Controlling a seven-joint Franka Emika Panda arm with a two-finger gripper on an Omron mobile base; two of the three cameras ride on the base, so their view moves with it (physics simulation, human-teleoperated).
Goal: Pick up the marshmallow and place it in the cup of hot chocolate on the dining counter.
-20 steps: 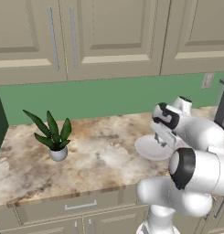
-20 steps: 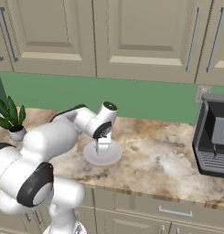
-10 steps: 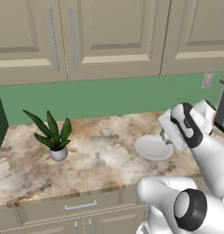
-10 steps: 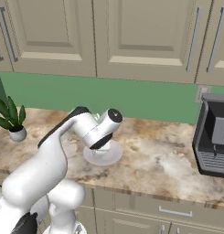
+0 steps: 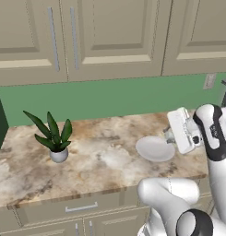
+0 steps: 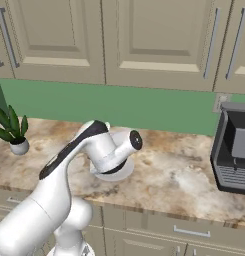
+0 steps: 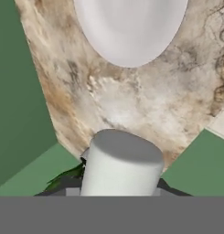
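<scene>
Marshmallow (image 7: 120, 162) clamped in end effector (image 7: 118, 183) – fingertips hidden behind it, white plate (image 7: 129, 27) cut off.

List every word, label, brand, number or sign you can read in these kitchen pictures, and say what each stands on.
None: no readable text on the cabinets, coffee machine, plate, plant pot or marshmallow.

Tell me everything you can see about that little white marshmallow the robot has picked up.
The marshmallow is a plain white, squat cylinder with a flat round top and smooth, matte sides, nothing marking it. In the hand view it sits upright, close to the camera, between the gripper, whose dark fingertips barely peek out at its base. It is lifted off the round white plate, above the marbled worktop.
</scene>
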